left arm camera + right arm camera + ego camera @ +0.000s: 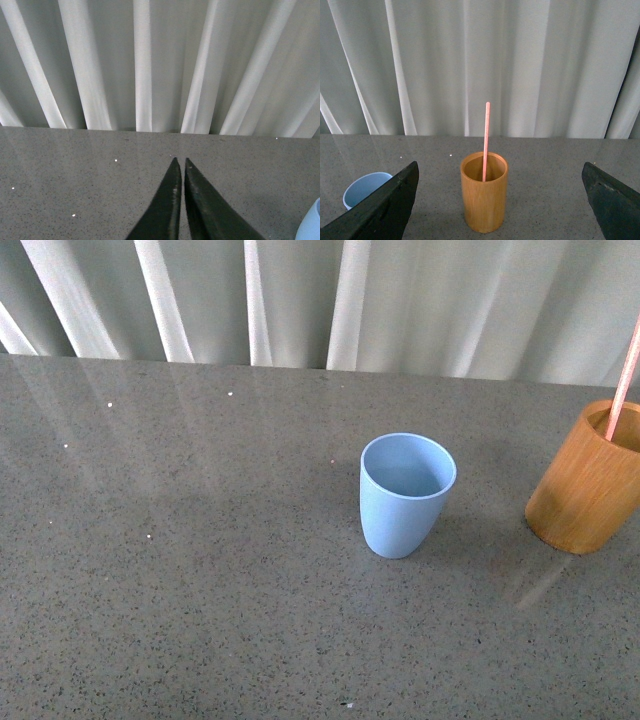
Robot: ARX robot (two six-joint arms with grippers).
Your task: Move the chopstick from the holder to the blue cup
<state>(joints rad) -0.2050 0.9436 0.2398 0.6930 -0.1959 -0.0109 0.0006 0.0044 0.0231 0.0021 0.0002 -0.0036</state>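
A light blue cup [406,494] stands upright and empty near the middle of the grey table. To its right, at the picture's edge, stands the orange-brown holder [588,479] with a pink-red chopstick [624,379] leaning out of it. The right wrist view faces the holder [484,198] head-on, the chopstick [485,140] rising straight from it and the cup [364,189] off to one side. My right gripper [500,175] is open wide, its dark fingers framing the holder from a distance. My left gripper [180,161] is shut, empty, above bare table; a sliver of the cup [310,224] shows. Neither arm appears in the front view.
The grey speckled table [200,570] runs back to a white pleated curtain [300,300]. Small white specks dot the surface.
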